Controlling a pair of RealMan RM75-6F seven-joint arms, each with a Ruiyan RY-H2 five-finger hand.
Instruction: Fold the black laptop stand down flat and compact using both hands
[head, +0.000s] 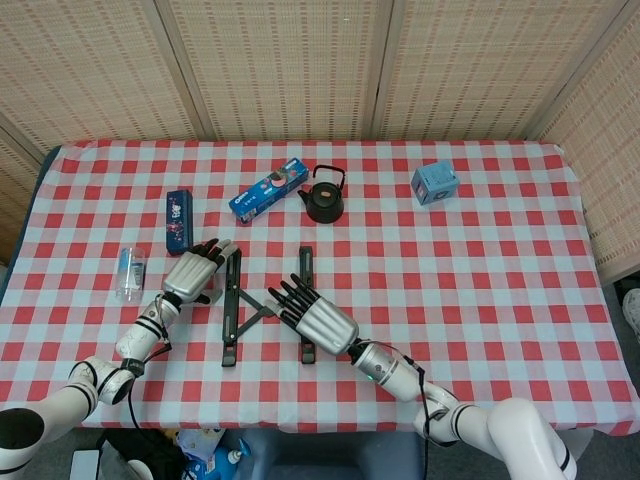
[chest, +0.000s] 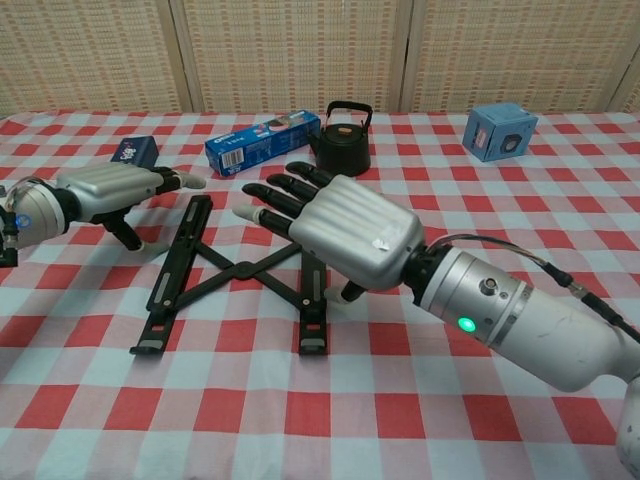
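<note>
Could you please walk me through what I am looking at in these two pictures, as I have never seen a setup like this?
This is a robot with two arms, each ending in a metal hand with black fingers. Both pictures come from its own cameras: the head view looks down on the table, the chest view looks across it from low down.

On the red checked tablecloth lies a black laptop stand: two long bars joined by crossed links, still spread apart. The left hand sits at the outer side of the left bar, and the right hand is over the right bar with its fingers stretched out. Neither clearly grips anything.

Further back are a black kettle, a blue toothpaste box, a dark blue box, a light blue cube and a clear plastic item at the left edge.
</note>
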